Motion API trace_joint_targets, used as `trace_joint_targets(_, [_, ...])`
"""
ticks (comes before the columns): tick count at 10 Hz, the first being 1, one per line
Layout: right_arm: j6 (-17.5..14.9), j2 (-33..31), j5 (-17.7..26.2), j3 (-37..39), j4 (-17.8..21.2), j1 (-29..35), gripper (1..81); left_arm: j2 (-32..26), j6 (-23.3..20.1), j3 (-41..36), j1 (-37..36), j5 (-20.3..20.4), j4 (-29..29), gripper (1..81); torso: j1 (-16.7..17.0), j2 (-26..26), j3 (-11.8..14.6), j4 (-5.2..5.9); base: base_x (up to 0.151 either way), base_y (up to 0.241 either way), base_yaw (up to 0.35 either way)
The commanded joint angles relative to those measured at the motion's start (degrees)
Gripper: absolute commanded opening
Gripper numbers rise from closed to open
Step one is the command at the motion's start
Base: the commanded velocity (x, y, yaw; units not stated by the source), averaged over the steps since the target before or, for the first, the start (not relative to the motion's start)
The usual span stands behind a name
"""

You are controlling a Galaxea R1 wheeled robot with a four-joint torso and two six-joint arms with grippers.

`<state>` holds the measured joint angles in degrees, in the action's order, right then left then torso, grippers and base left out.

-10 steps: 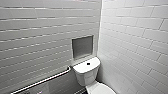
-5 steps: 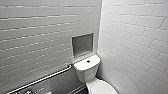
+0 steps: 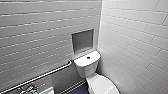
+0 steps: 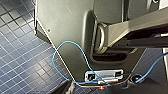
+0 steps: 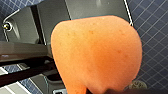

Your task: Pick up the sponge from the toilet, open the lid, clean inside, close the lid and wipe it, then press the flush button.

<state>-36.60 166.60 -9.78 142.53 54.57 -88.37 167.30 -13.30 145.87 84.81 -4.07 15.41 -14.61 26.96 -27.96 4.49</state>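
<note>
Two tiled walls [image 3: 37, 37] meet in a corner. The toilet [image 3: 86, 71] stands there with its tank backed against the wall on the picture's left and its bowl reaching toward the camera. The lid [image 3: 102, 86] lies shut over the bowl, and its front end is cut off by the head view's lower edge. The sponge [image 5: 97, 52] is off the toilet. In the right wrist view it bulges close to the camera, above the dark blue floor tiles [image 4: 20, 57]. The right gripper [image 5: 110, 91] seems clenched on the sponge's lower end.

With the sponge in hand and the lid down, I judge the step to be getting at the lid to raise it. It would go best with the lid's front rim brought fully into sight first. The lift should start at that rim and swing the lid back until it leans on the tank, with the grip on the sponge kept firm throughout.

The other wall sits close beside the bowl, so room is tight on that side. A long grab bar [image 3: 42, 76] slants along the wall beside the tank, and a square niche [image 3: 83, 41] opens above it. A sink corner [image 3: 48, 90] juts in near the bar's low end and may crowd an arm. The dark flush button [image 3: 88, 57] sits on the tank top.
</note>
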Motion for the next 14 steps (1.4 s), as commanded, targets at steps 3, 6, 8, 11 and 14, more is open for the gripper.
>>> trace_joint_targets(3, [-0.14, -0.01, 5.38, -0.51, -1.74, 0.42, 1.0, -0.21, -0.15, 0.03, -0.83, -4.54, 0.76, 81.1, 5.59, -8.88, 6.83, 0.0, 0.0, 0.0, 0.0])
trace_joint_targets(6, [-0.14, -0.01, 5.38, -0.51, -1.74, 0.34, 1.0, -0.21, -0.15, 0.03, -0.83, -4.45, 0.76, 81.1, 9.35, -14.63, 12.68, 0.0, 0.0, 0.0, 0.0])
trace_joint_targets(8, [-0.05, 0.08, 5.38, -0.08, -1.73, 0.6, 1.0, -0.39, -0.15, 0.03, -0.74, -4.45, 0.76, 81.1, 8.09, -12.48, 10.73, 0.0, 0.0, 0.0, 0.0])
trace_joint_targets(11, [0.3, 0.25, 6.52, 1.42, -1.13, -0.1, 1.0, -0.39, -0.06, 0.73, -0.82, -4.45, 0.59, 81.1, 8.85, -13.4, 11.65, 0.0, 0.0, 0.0, 0.0])
trace_joint_targets(14, [0.47, 1.03, 6.89, 4.14, -0.78, -0.98, 1.0, -0.21, -0.06, 1.87, -0.83, -4.45, 0.5, 81.1, 8.88, -13.46, 11.6, 0.0, 0.0, 0.0, 0.0])
